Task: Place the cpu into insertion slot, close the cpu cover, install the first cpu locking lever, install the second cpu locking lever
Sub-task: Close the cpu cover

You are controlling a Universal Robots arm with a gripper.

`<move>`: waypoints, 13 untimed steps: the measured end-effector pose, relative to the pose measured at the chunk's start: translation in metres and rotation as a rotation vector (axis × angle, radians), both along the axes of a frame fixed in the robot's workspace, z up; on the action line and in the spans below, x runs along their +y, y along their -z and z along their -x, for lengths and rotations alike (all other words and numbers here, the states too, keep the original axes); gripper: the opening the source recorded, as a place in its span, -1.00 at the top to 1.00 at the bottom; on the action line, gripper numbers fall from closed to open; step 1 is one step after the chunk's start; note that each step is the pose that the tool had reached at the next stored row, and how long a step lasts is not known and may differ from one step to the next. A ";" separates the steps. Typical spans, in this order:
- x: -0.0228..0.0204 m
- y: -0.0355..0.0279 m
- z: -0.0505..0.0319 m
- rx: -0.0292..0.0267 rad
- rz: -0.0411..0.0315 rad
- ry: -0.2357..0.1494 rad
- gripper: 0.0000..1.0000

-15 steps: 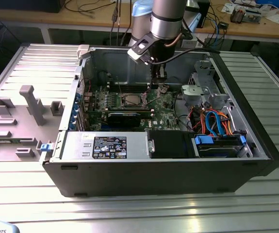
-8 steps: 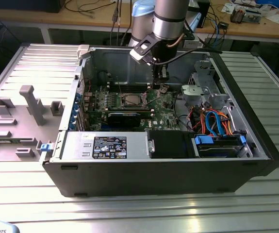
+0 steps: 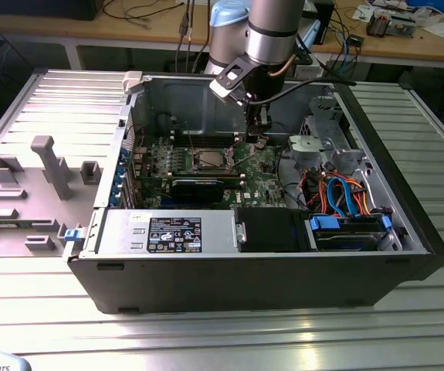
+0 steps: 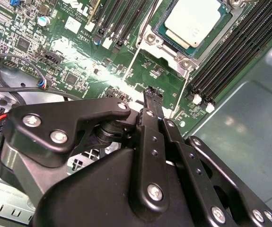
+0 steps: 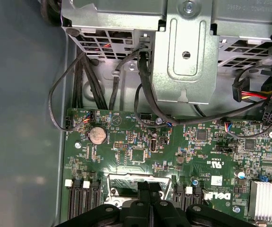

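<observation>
A ribbed silver metal counter (image 3: pixel 206 340) holds a big black computer box (image 3: pixel 245 282) with its top side open. On the exterior view's left, a flat grey tray with block shapes (image 3: pixel 28 193) lies just beside the box.

Inside the box, nearest its front wall, is a long silver metal power box (image 3: pixel 117 230). A black square drive box (image 3: pixel 272 230) touches it. Blue flat cables (image 3: pixel 345 193) curl in the corner on the exterior view's right.

Next comes a long black graphics card (image 3: pixel 198 185), standing on the green motherboard (image 3: pixel 264 182).

Behind the card is the insertion slot, a square socket with a silvery rim (image 4: pixel 151 40). The cpu, a small flat square chip with a silver-grey top (image 4: pixel 192 21), lies flat inside it. Long black memory slots (image 4: pixel 235 52) run close along one side.

The black metal hand (image 4: pixel 152 92) hangs low over the board, just beside a corner of the slot. Its fingers are pressed together and hold nothing. A grey metal cage (image 3: pixel 322 143) is near it on the exterior view's right. The box's grey back wall (image 3: pixel 183 104) is behind.
</observation>
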State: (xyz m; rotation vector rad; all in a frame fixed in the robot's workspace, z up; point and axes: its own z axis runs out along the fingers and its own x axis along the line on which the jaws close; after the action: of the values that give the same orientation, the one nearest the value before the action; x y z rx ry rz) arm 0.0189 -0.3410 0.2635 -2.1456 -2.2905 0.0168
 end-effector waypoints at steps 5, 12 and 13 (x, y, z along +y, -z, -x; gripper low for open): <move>0.0000 0.0000 0.0000 -0.0002 0.0000 0.000 0.79; 0.0002 0.0018 -0.0041 -0.0004 -0.0001 0.000 0.79; 0.0003 0.0026 -0.0064 -0.0003 -0.0001 0.000 0.79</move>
State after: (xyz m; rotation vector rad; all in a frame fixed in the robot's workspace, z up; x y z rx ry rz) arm 0.0253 -0.3407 0.2609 -2.1458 -2.2905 0.0164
